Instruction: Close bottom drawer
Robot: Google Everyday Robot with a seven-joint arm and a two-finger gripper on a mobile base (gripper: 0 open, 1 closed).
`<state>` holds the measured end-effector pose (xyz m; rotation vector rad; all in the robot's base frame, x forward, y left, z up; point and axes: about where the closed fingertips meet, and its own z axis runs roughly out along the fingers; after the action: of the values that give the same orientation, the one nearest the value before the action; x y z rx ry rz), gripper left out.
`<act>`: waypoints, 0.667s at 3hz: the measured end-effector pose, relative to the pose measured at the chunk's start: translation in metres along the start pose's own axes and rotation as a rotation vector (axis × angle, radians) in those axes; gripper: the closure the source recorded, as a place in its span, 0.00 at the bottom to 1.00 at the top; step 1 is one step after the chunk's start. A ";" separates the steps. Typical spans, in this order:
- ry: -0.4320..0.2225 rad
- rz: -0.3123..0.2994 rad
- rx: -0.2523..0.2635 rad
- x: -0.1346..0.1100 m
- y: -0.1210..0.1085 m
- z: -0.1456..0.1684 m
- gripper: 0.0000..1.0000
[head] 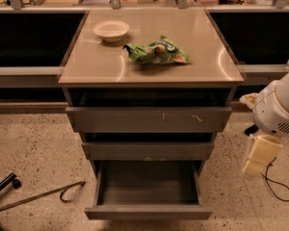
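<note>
The bottom drawer (148,211) is the lowest of three grey drawers in the cabinet. It is pulled far out, and its deep tray shows nothing inside. Above it are the shallower middle drawer (147,151) and the wide top drawer (149,119) with white scratch marks, both slightly out. My gripper (259,157), with beige fingers under a white arm housing (279,107), hangs to the right of the cabinet. It is apart from the cabinet and touches nothing.
A white bowl (111,30) and a green snack bag (156,53) lie on the cabinet top (86,66). A black cable (279,189) lies on the floor at the right. A metal rod with a hook (43,196) and a black wheel (10,182) are at the lower left.
</note>
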<state>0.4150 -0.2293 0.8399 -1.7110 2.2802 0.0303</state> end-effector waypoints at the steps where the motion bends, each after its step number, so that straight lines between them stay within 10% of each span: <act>1: -0.007 0.002 -0.006 0.004 0.007 0.005 0.00; 2: -0.031 0.043 -0.068 0.021 0.032 0.054 0.00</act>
<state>0.3909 -0.2298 0.7782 -1.6812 2.3180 0.1439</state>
